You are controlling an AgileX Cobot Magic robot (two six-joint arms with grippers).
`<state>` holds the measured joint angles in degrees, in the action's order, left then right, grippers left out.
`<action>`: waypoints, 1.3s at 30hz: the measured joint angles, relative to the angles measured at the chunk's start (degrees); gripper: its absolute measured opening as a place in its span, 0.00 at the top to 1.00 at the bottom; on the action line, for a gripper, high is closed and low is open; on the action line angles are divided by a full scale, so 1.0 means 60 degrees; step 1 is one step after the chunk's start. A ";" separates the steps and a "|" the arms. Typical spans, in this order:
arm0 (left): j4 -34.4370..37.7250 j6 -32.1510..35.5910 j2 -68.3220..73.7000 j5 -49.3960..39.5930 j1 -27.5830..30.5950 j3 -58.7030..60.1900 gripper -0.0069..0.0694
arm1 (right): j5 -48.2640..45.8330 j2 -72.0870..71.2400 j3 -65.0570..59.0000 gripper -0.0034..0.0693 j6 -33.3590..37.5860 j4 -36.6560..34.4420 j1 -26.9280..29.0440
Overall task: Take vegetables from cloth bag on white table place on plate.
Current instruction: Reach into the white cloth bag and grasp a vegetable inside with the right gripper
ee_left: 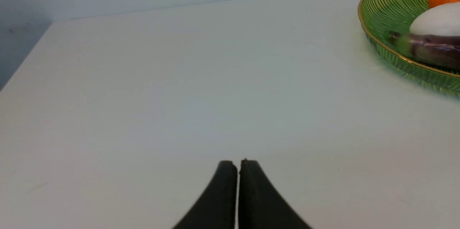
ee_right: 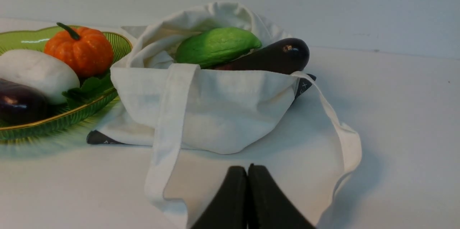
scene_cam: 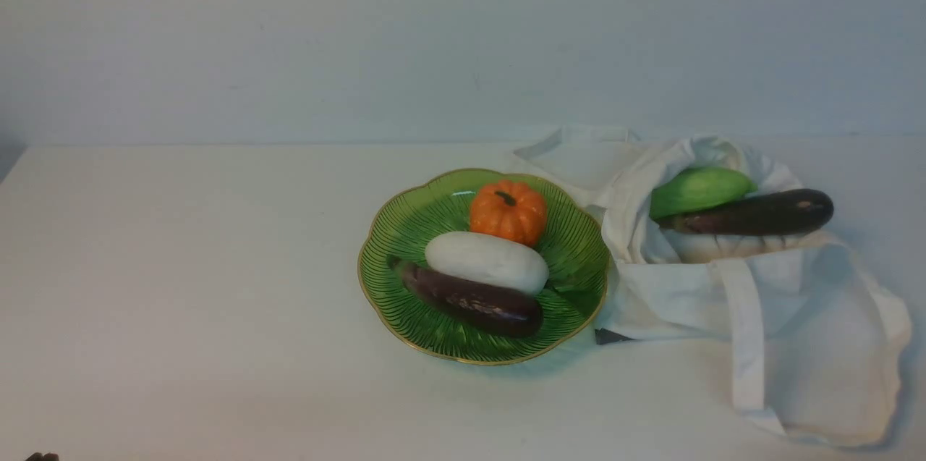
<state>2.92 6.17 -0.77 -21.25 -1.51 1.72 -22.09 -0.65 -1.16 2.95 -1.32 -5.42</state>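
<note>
The green plate (scene_cam: 405, 237) sits mid-table and holds an orange pumpkin (scene_cam: 508, 212), a white oblong vegetable (scene_cam: 486, 262) and a purple eggplant (scene_cam: 474, 299). The cloth bag (scene_cam: 687, 287) lies to its right with a green gourd (scene_cam: 698, 191) and a second eggplant (scene_cam: 756, 213) sticking out of its mouth. My left gripper (ee_left: 238, 162) is shut and empty over bare table, left of the plate (ee_left: 391, 6). My right gripper (ee_right: 247, 167) is shut and empty, just in front of the bag (ee_right: 215, 110), above its strap; the gourd (ee_right: 217, 46) and eggplant (ee_right: 276, 57) lie beyond it.
The white table (scene_cam: 181, 287) runs back to a pale wall. Its left edge shows in the left wrist view (ee_left: 21, 67). The bag's long straps (scene_cam: 745, 345) trail toward the front right of the table.
</note>
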 joint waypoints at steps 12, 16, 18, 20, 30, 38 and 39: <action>0.0000 0.0000 0.0000 0.0000 0.0000 0.0000 0.92 | 0.0036 0.0000 0.0000 0.97 -0.0327 -0.0423 0.0000; 0.0000 0.0000 0.0000 0.0000 0.0000 0.0000 0.92 | 0.0247 0.0000 -0.0052 0.97 -0.1640 -0.2792 0.0000; 0.0000 0.0000 0.0000 0.0000 0.0000 0.0000 0.92 | 0.0258 0.0000 -0.0063 0.97 -0.1924 -0.3432 0.0000; 0.0000 0.0000 0.0000 0.0000 0.0000 0.0000 0.92 | 0.0258 0.0000 -0.0071 0.97 -0.2327 -0.4773 0.0000; 0.0000 0.0000 0.0000 0.0000 0.0000 0.0000 0.92 | 0.0347 0.0000 -0.0023 0.97 -0.2219 -0.7511 0.0000; 0.0000 0.0000 0.0000 0.0000 0.0000 0.0000 0.92 | -0.0321 0.0957 0.2175 0.97 -0.0590 -0.7025 0.0000; 0.0000 0.0000 0.0000 0.0000 0.0000 0.0000 0.92 | -0.0644 0.1556 0.2663 0.97 -0.0491 -0.6661 0.0000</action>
<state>2.92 6.17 -0.77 -21.25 -1.51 1.72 -25.95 8.68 14.82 0.00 -41.29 -5.42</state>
